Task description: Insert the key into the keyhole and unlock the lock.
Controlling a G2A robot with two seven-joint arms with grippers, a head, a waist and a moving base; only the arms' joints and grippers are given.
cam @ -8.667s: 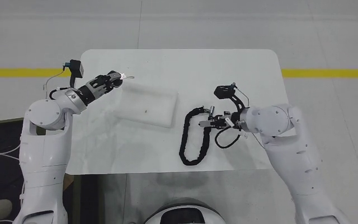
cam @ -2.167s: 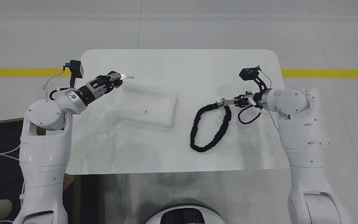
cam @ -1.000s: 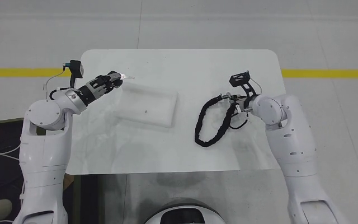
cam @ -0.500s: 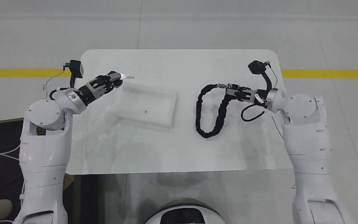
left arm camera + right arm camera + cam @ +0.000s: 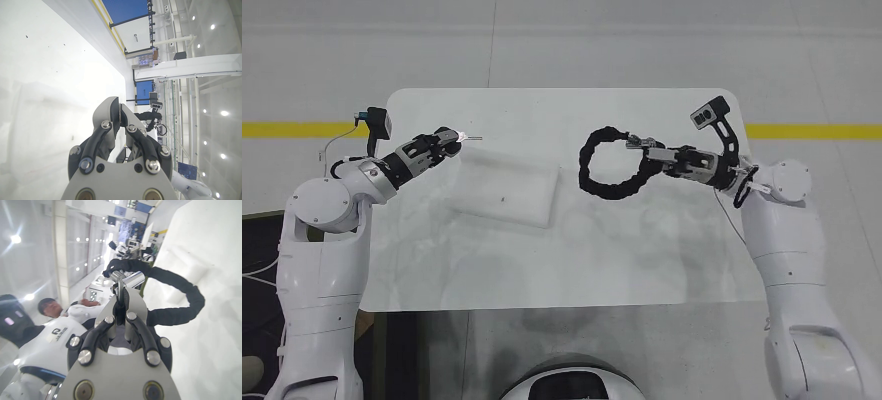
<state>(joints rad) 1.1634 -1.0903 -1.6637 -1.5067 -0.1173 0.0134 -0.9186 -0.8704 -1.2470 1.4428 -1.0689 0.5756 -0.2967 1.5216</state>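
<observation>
Top view: the left gripper point(image 5: 451, 139) is above the far left part of the table point(image 5: 642, 260). Its jaws are clamped on the key point(image 5: 471, 137), and a thin blade projects past the fingertips toward the table's middle. In the left wrist view the key appears only as a narrow metal edge pinched between the two pads point(image 5: 114, 113); its shape cannot be made out there.

The right gripper point(image 5: 651, 150) is above the far right part of the table. Its jaws are closed to a narrow gap on a metal fitting of the lock point(image 5: 634, 142). In the right wrist view this fitting sits against a chrome cylinder point(image 5: 135, 276), and its lower part is hidden between the fingers. The black cable point(image 5: 194, 298) curves out from the cylinder in a loop. Whether the loop touches the table cannot be told. The keyhole cannot be made out.

Key and lock are well apart. A white pad point(image 5: 504, 185) lies on the table between the grippers, nearer the left one.
</observation>
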